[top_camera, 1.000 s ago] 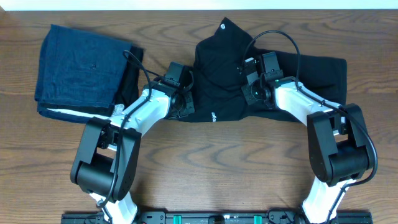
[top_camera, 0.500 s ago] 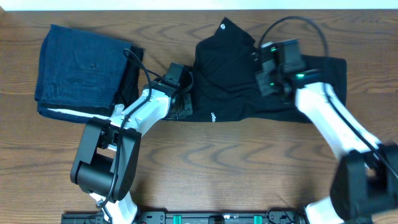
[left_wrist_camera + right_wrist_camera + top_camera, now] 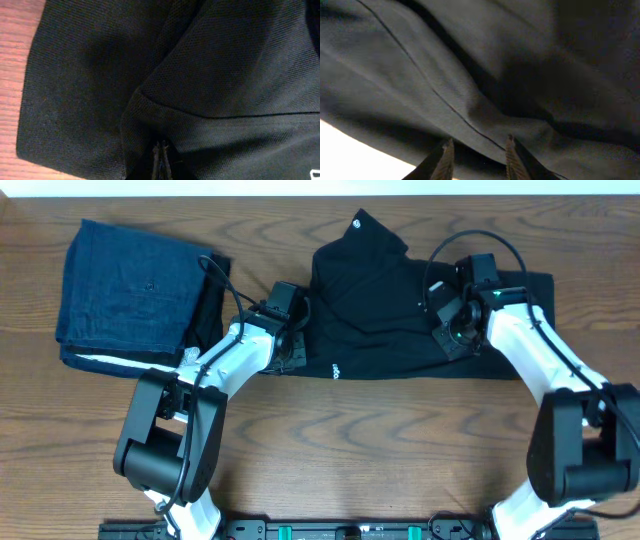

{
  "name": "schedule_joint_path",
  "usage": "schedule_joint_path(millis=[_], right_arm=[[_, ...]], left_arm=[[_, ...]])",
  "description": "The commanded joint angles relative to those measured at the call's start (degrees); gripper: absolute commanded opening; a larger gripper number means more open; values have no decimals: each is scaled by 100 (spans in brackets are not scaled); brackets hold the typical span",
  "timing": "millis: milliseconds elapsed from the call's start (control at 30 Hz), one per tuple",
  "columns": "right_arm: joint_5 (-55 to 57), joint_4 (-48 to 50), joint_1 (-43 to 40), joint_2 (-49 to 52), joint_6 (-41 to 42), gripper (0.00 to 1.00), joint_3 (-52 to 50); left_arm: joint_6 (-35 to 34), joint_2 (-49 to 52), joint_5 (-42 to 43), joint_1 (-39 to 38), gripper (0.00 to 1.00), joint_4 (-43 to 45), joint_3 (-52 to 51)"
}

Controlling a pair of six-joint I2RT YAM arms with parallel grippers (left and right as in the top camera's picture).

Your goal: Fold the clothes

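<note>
Pinching the left edge of the black shirt (image 3: 380, 330) with the left gripper (image 3: 161, 159), fingers pressed together. Poised over its right half with the right gripper (image 3: 478, 155) narrowly parted. Lies rumpled across the far middle of the table (image 3: 350, 440).

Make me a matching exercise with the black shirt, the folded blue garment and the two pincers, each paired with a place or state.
Things:
1. black shirt
2. blue garment
3. left pincer
4. right pincer

Places or states:
A. open, over dark fabric
B. folded, far left
C. shut, pinching fabric
D. spread out, centre to right

Pairs: 1-D, 2-B, 3-C, 4-A
</note>
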Motion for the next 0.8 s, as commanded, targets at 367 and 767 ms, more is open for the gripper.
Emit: schedule_joint_path(millis=[367,767], right_arm=[[291,-258,-911,387,2223,8,-562],[579,0,-1856,280,2664,6,-1191]], left_arm=[[205,50,-341,26,6,-153,-55],[203,50,-595,26,7,-297,-55]])
